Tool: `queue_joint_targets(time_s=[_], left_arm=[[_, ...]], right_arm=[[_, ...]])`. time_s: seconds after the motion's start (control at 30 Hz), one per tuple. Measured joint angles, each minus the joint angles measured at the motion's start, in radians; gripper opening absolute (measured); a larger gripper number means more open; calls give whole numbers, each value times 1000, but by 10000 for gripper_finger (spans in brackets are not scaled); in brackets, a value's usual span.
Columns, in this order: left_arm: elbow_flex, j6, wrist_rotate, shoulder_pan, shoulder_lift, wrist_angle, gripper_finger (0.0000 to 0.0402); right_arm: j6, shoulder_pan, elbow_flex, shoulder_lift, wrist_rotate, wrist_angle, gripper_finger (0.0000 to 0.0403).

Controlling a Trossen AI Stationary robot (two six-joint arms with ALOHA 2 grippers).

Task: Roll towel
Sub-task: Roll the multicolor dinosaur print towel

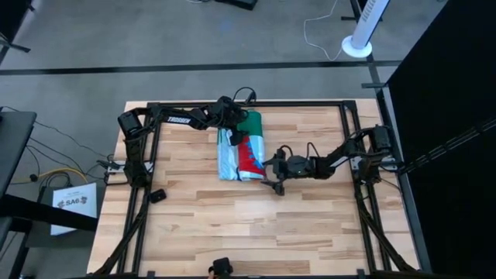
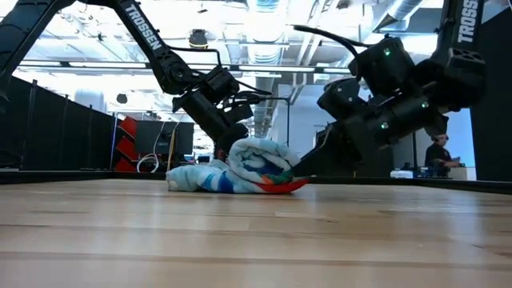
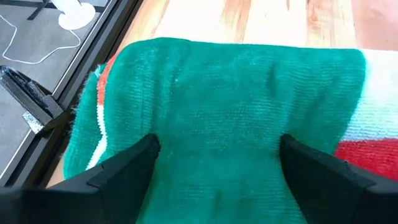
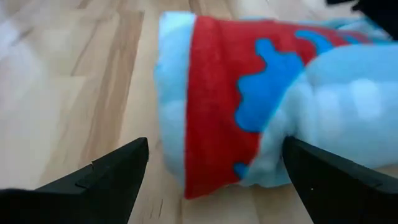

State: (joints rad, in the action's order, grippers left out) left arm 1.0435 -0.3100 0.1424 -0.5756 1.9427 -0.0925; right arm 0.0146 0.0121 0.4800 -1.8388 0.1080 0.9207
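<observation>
Towel lies near the middle of the wooden table, toward the far edge, bundled into a short thick roll running far-to-near in the high view; green at the far end, light blue and red at the near end. Low view: the towel sits as a rounded lump on the tabletop, a looser light-blue fold trailing on one side, a red edge flat against the wood on the other. Left gripper is over the far, green end of the roll. Left wrist view: both dark fingers spread wide apart, the left gripper with green terry cloth of the towel filling the gap between them; whether the tips press into the cloth cannot be told. Right gripper reaches in from the right side of the table, just beside the near end of the roll. Right wrist view: fingers also spread wide, right gripper facing the rolled end of the towel, red band with blue blotches, pale blue pile beside it, bare wood below. Nothing clamped by it. Low view: a person stands in the room behind the table, far off.
</observation>
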Motion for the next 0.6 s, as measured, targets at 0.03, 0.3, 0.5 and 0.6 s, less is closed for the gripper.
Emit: queue_joint_targets(time_s=[0.03,0.3,0.5,0.6], left_arm=[[0,5,-3,0,0,1,324],[0,44,-28,0,0,9,324],[0,70,-48,0,-1,7,324],[0,71,-51,1,-1,10,324]], right_arm=[[-7,7,9,-5,-1,-19,354],[-119,105,79,-89,-43,-29,354],[-176,176,97,-97,-41,0,354],[-210,197,93,-95,40,-13,354]])
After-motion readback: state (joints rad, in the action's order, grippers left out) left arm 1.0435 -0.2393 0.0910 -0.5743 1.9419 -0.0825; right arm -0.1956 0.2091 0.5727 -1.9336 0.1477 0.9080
